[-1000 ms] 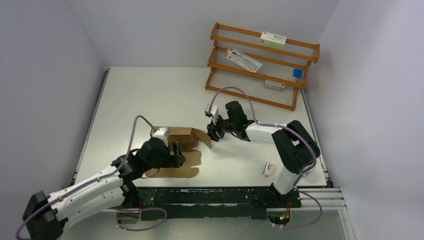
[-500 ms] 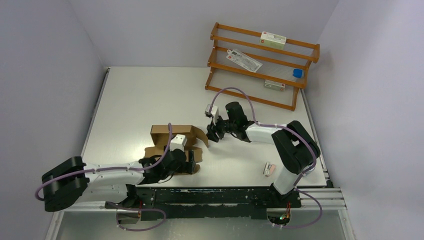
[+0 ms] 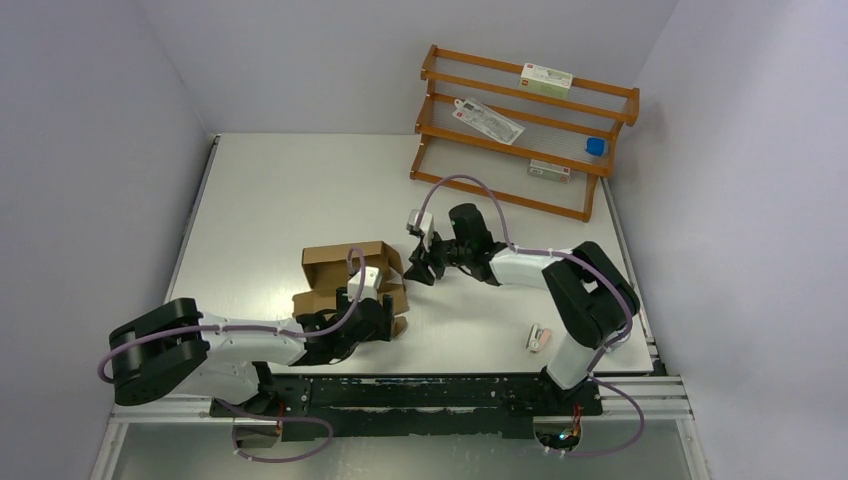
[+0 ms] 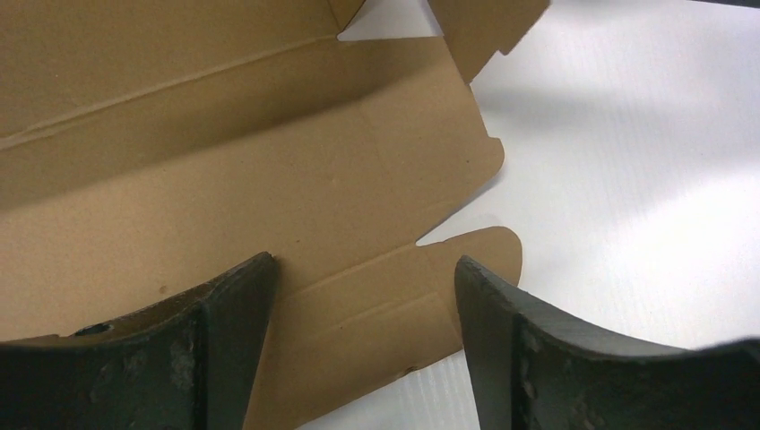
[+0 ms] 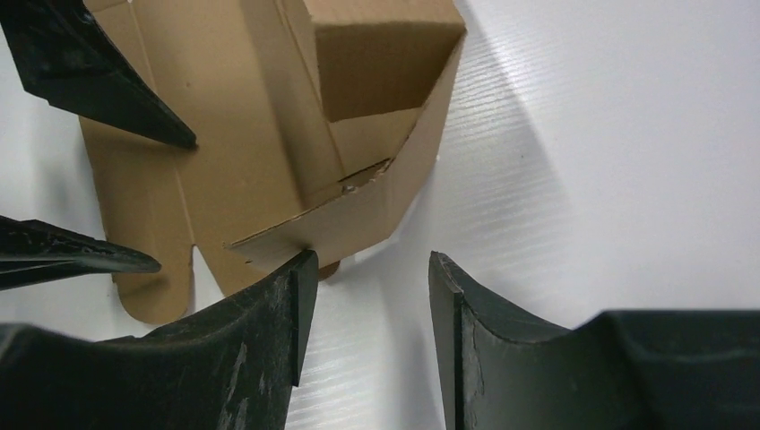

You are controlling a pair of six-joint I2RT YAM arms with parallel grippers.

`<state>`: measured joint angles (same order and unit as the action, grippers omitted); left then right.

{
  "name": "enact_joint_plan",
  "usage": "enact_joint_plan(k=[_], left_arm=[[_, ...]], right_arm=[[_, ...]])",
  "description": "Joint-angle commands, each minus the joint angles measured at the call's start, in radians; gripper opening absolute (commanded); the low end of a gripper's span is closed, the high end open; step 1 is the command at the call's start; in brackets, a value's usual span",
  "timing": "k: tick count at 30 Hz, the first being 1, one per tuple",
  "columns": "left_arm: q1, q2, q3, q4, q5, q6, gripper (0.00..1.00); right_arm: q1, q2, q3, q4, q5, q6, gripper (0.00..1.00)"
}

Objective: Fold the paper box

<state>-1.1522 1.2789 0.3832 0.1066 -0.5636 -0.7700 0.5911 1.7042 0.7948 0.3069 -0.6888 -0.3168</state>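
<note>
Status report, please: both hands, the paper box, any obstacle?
Left hand open over a flat flap of the paper box. Right hand open beside its raised wall. Box partly folded. Small carton well aside.

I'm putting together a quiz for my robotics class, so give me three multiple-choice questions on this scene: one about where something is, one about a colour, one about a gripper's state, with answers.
1. Where does the wooden rack stand?
A) at the far right of the table
B) between the arm bases
C) on top of the box

2. What colour is the paper box?
A) white
B) blue
C) brown

3. How is the right gripper?
A) shut on the box
B) open, holding nothing
C) out of view

Answers: 1 A, it stands by the back right edge. 2 C, it is plain brown cardboard. 3 B, bare table shows between its fingers.
</note>
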Motion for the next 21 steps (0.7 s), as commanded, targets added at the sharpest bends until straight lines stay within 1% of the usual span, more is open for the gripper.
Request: enact_joint_plan(k=[1,7,10,15,21], left_arm=[[-0.023,0.036,-0.010,-0.008,0.038,0.009,0.76],[-0.040,0.047,-0.030,0.047,0.078,0.040,0.69],[-0.053,0.052,-0.045,0.074,0.099,0.050,0.68],[-0.067,0.047,-0.067,0.110,0.126,0.071,0.66],[-0.080,0.030,-0.095,0.145,0.144,0.079,0.65]], right_arm=[[0.023,0.023,0.036,0.036,-0.028,-0.010,0.53],[0.048,0.057,0.058,0.081,-0.023,-0.010,0.55],[0.060,0.067,0.060,0.103,-0.025,-0.016,0.55],[0.082,0.084,0.066,0.131,-0.039,-0.020,0.61],[0.111,0.119,0.092,0.167,-0.040,-0.020,0.65]])
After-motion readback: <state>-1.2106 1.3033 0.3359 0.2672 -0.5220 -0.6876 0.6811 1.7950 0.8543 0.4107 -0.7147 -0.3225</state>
